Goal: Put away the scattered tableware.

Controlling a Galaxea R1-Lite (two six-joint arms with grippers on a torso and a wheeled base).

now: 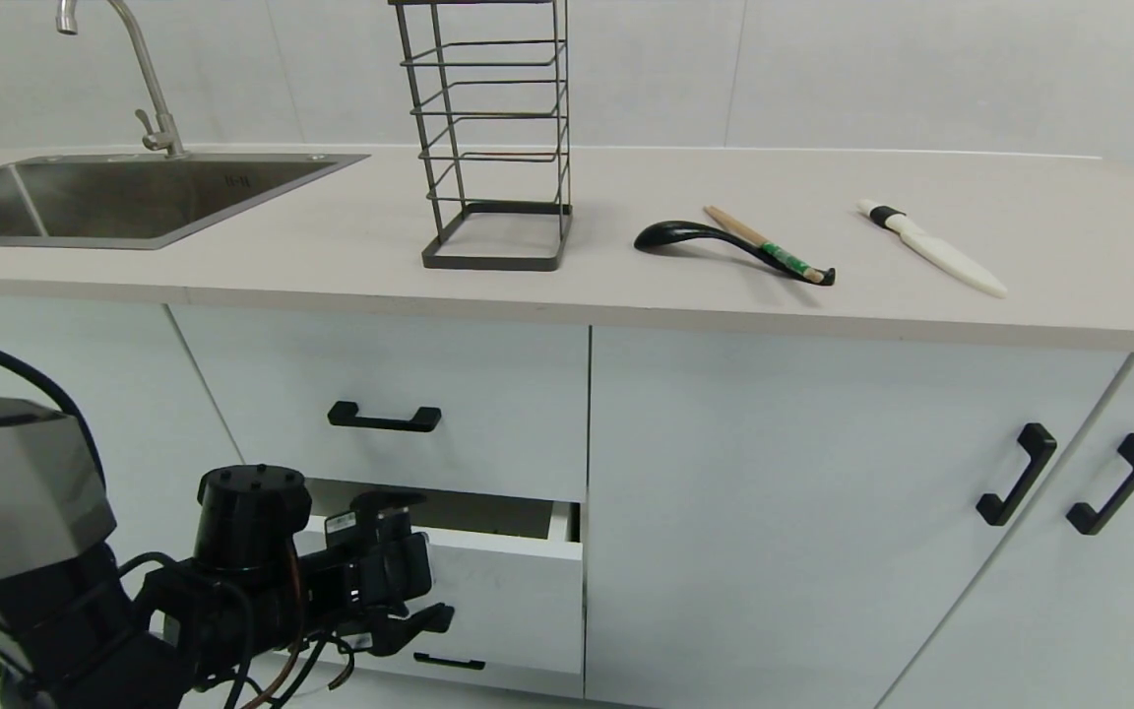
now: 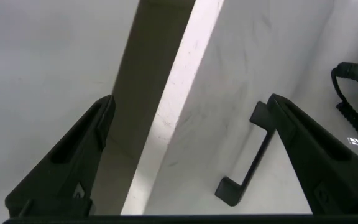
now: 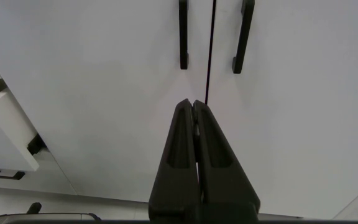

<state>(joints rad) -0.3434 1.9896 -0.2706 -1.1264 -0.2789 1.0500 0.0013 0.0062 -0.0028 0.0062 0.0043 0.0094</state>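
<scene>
On the countertop lie a black ladle-like spoon (image 1: 673, 236), a wooden stick (image 1: 736, 225) crossing its handle, and a white knife (image 1: 951, 259) with a black band, farther right. Low down at the left, my left gripper (image 1: 419, 566) is open in front of the partly pulled-out lower drawer (image 1: 503, 581). In the left wrist view, the left gripper (image 2: 190, 106) frames the white drawer front (image 2: 229, 74) and its black handle (image 2: 248, 167) with nothing held. My right gripper (image 3: 192, 104) is shut and empty, facing the white cabinet doors (image 3: 104, 74).
A tall black wire rack (image 1: 493, 138) stands on the counter left of the utensils. A steel sink (image 1: 114, 197) with a faucet (image 1: 149, 79) is at the far left. The upper drawer (image 1: 385, 394) is closed. Two black door handles (image 1: 1069, 478) are at the right.
</scene>
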